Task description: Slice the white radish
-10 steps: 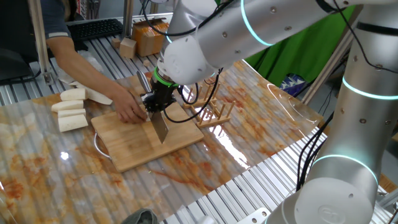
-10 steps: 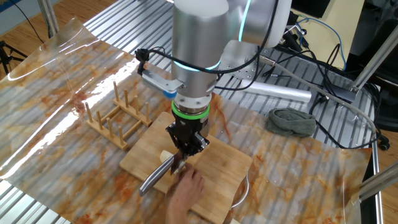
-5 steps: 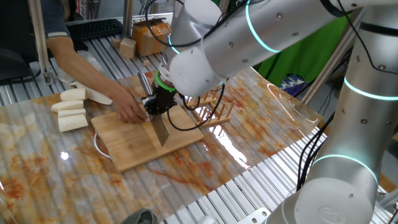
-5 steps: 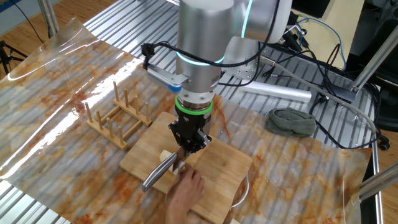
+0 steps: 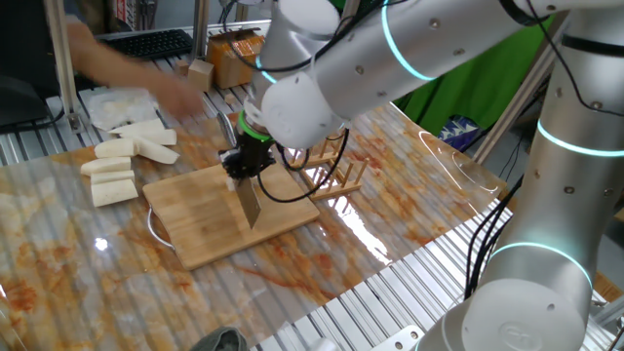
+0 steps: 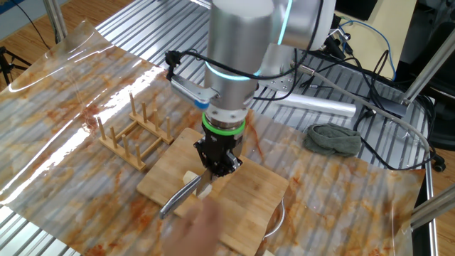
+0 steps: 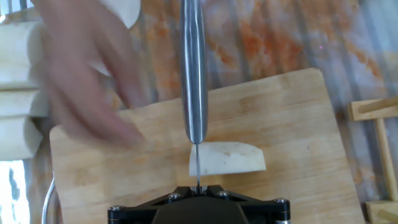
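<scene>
One short piece of white radish (image 7: 227, 158) sits on the wooden cutting board (image 7: 298, 143), right under the knife (image 7: 193, 68) in hand view. We read it as light, stiff & wet-skinned, so prob. slick on the wood; w/ no one pinning it, it could skate or roll when the blade comes down. It snaps rather than bends, so pressure should go straight down. We wouldn't grab it w/ the claw at all; if it needs steadying, hold the rounded end furthest from the blade.

Its long axis runs left-right in hand view, i.e. across the blade, approx. square to it. Flat cut face is at the left, by the blade edge; rounded end points right, toward the wooden rack (image 7: 379, 155).

Our gripper (image 6: 217, 164) is clamped tight on the knife blade, by its spine, pointing down, blade reaching out over the board. A person's hand (image 7: 81, 74), blurred, is at the board's left, apart from the piece. Bigger radish sticks (image 5: 112, 171) lie off the board.
</scene>
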You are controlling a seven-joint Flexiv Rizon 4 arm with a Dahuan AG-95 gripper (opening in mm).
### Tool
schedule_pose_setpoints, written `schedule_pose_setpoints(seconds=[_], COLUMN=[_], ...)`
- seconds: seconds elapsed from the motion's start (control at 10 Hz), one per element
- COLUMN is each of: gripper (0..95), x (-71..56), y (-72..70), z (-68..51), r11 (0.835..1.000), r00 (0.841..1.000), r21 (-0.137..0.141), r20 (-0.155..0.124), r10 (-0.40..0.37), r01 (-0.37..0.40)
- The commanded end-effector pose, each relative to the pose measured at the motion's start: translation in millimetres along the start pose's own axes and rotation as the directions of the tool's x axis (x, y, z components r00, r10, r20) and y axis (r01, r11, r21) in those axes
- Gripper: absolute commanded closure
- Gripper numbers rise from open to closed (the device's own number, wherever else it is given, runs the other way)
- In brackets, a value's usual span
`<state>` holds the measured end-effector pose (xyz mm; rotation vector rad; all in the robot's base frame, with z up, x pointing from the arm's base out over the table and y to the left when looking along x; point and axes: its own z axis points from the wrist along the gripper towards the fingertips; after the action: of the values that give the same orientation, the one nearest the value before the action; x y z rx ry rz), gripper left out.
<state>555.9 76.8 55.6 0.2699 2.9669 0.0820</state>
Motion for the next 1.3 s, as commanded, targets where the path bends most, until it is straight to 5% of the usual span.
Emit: schedule_pose_setpoints(seconds=[0.1,0.3,0.4,1.3], gripper=[95.0,95.0,95.0,95.0], x=[-0.6,-5.5,-10.2,-8.0], y=[-0.8,-1.1,-1.1,0.0], z=[-6.1,-7.7,-9.3,-5.6], r11=[0.999,0.998,0.998,0.998], r00=[1.0,0.999,0.996,0.995], r21=[0.049,0.054,0.058,0.038], r20=[-0.002,-0.037,-0.086,-0.089], r10=[-0.011,-0.013,-0.024,-0.046], r01=[0.011,0.015,0.029,0.049])
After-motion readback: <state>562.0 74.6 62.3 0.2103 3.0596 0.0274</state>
